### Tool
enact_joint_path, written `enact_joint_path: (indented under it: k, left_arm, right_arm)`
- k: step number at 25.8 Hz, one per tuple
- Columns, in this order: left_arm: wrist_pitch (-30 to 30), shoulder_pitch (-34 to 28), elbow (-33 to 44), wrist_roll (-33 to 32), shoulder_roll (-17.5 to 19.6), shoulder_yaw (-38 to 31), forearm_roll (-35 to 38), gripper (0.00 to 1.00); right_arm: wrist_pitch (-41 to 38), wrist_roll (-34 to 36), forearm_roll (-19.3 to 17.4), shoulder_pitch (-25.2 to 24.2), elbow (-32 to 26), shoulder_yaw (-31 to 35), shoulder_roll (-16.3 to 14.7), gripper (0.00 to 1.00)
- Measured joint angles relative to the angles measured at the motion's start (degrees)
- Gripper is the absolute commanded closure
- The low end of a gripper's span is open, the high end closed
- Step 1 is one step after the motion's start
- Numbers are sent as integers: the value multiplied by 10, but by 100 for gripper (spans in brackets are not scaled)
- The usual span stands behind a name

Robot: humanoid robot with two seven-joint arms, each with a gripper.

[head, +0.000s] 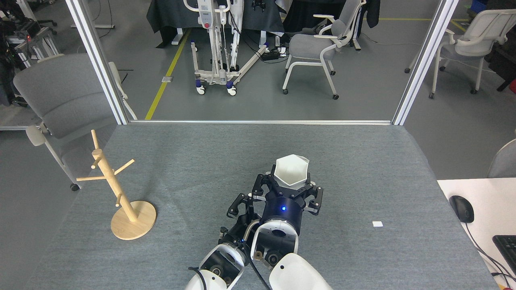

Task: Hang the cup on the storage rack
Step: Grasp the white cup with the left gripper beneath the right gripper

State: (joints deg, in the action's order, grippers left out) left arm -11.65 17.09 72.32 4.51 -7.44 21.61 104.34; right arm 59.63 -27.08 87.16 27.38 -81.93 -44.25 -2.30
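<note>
The cup (291,171), a white faceted mug, is held mouth-up above the middle of the grey table. My right gripper (291,186) is shut on its lower body, with black fingers spread around it. Just left of and partly under the right wrist sits my left gripper (242,206). Only one of its finger linkages shows, so its state is unclear. The storage rack (111,182), a light wooden mug tree on a round disc base (139,225), stands near the table's left edge. It is far to the left of the cup, and nothing hangs on its pegs.
A small white tag (377,224) lies on the table (363,161) at the right. Beyond the right edge a white desk carries a mouse (461,208) and a keyboard (506,245). A grey chair (60,96) stands behind the rack. Metal frame posts rise at the far corners.
</note>
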Motion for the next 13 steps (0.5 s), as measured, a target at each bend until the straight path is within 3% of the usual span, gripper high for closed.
enact_joint_path:
  k: [5,13]
  left_arm:
    - [-24,8,-7,-3,4,-1,-53,3]
    - [-34,24,-27,-5,-3,0,-66,3]
  right_arm:
    - [1,-17,-1,-4,3,-7,1,62]
    - [0,-19,-6,-7,15,-17,2,62]
